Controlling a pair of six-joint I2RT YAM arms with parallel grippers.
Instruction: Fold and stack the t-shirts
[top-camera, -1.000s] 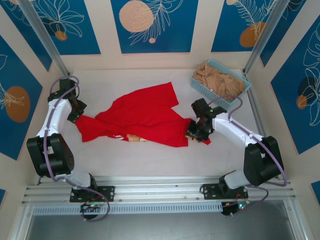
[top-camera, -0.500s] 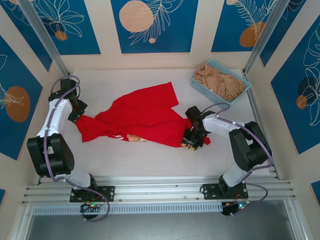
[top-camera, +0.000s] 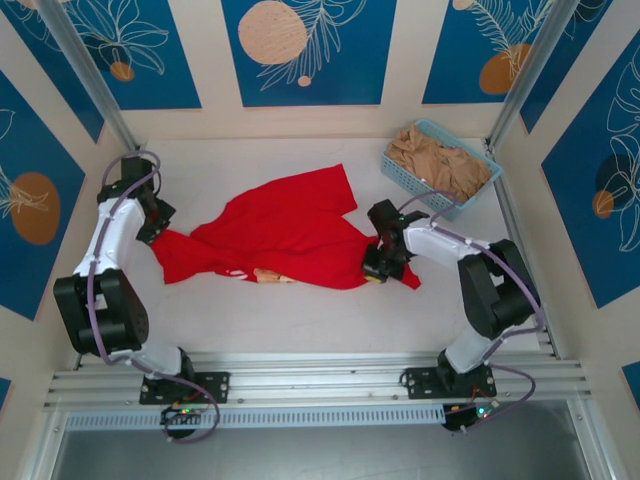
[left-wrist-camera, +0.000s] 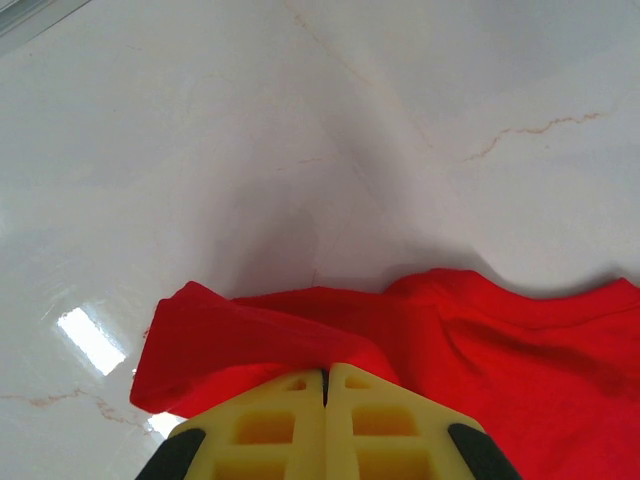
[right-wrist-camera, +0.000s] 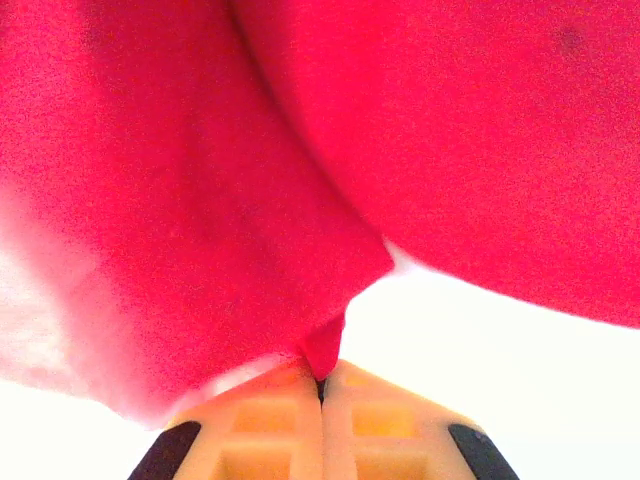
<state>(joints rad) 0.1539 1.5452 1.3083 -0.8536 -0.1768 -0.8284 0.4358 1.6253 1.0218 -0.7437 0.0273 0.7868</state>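
A bright red t-shirt (top-camera: 290, 235) lies crumpled across the middle of the white table, a bit of its tan print showing at its near edge. My left gripper (top-camera: 158, 226) is shut on the shirt's left end; in the left wrist view the red cloth (left-wrist-camera: 420, 330) runs into the closed yellow fingers (left-wrist-camera: 260, 430). My right gripper (top-camera: 376, 262) is shut on the shirt's right edge, a point of red cloth (right-wrist-camera: 325, 350) pinched between its fingertips (right-wrist-camera: 270, 420). Tan-beige t-shirts (top-camera: 435, 160) are heaped in the basket.
The light blue lattice basket (top-camera: 405, 176) stands at the back right, close behind the right arm. Bare white table (top-camera: 300, 320) stretches between the shirt and the metal rail at the near edge. Metal posts and patterned walls close in the sides.
The right gripper moved left along the shirt's right edge and closed on the cloth. The left arm and its grip stayed still.
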